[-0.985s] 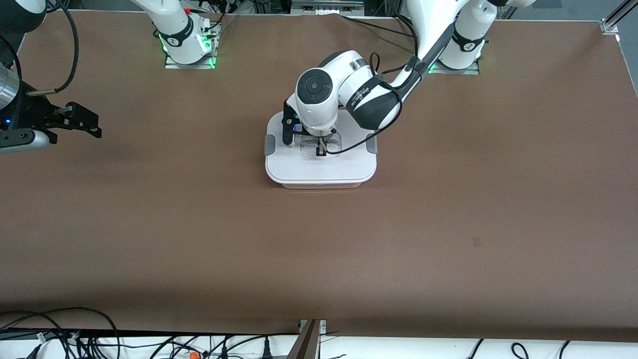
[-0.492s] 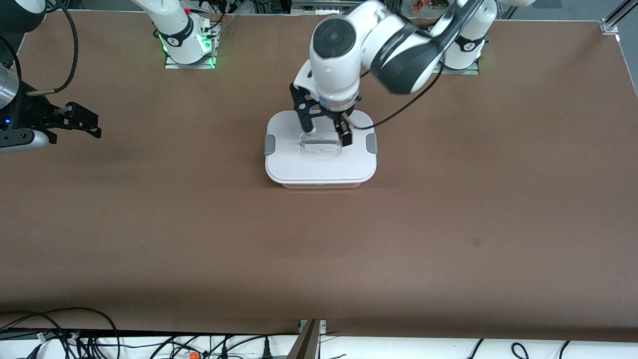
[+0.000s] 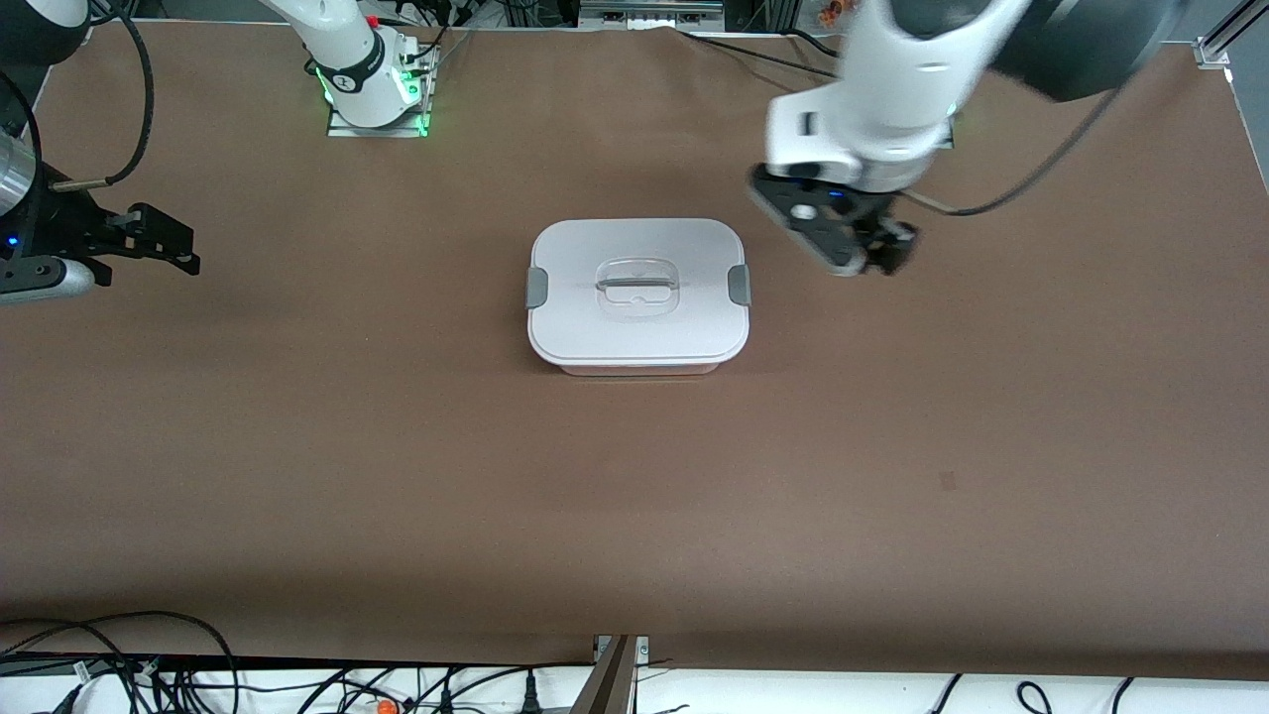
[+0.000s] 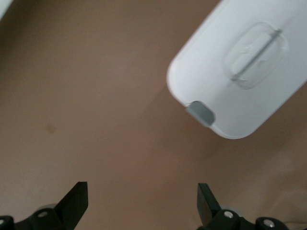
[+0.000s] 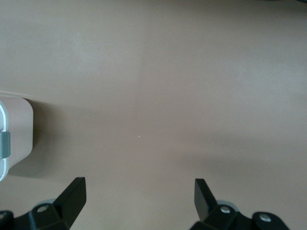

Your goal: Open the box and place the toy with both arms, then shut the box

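Box [image 3: 637,297] at table centre, lid on, looks light, stiff and smooth, so you should grip its recessed handle [image 3: 636,285]; left gripper [image 3: 843,233] hangs wide open at its 3 o'clock, right gripper [image 3: 149,238] waits wide open at 9 o'clock.

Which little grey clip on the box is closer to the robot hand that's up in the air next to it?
The grey side clip toward the left arm's end of the white-lidded plastic box; the open left gripper hovers beside it. The other clip faces the right arm's end.
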You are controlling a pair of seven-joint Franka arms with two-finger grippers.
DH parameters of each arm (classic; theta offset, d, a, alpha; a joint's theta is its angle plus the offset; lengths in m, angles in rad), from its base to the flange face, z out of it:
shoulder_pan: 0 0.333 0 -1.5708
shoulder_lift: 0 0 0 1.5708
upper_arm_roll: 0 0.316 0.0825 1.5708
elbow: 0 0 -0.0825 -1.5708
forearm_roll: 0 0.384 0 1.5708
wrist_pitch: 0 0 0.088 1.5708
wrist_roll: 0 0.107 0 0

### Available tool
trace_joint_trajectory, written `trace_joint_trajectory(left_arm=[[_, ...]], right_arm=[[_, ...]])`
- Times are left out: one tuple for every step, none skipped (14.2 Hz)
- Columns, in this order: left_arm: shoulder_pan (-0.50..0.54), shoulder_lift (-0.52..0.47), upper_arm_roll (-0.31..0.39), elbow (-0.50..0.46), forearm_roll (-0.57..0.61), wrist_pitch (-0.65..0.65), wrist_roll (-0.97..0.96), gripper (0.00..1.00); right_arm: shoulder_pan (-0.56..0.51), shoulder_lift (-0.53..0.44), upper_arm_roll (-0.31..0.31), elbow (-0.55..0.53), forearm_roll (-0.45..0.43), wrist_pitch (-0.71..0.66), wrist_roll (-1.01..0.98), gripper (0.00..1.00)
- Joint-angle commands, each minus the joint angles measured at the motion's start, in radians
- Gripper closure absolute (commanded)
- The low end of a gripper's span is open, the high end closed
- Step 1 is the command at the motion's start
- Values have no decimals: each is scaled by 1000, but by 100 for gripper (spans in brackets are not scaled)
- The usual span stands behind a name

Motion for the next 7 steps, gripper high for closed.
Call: trace_joint_trajectory(left_arm=[[1,-76,110,-43,-10,32,-2,0],[10,-104,147,-67,-29,52,-3,0],[36,-137,181,-118,-45,65,-5,0],[89,-174,184,-179,-75,100,-11,0],[141,-219,185,-258,-108,161,-29,0],[175,-249,185,-318,-117,227,-43,0],[186,-260,187,-351,-117,262,-49,0]], right_arm=[[7,1,-1,14,15,-3,4,0],[7,0,-1,14,16,-5,6,0],[7,0,-1,14,16,-5,6,0],[13,0,-1,14,18,-2,6,0],[26,0,-1,14,16,-3,6,0],[33,0,-1,14,15,-2,6,0],[34,0,-1,14,15,-3,6,0]])
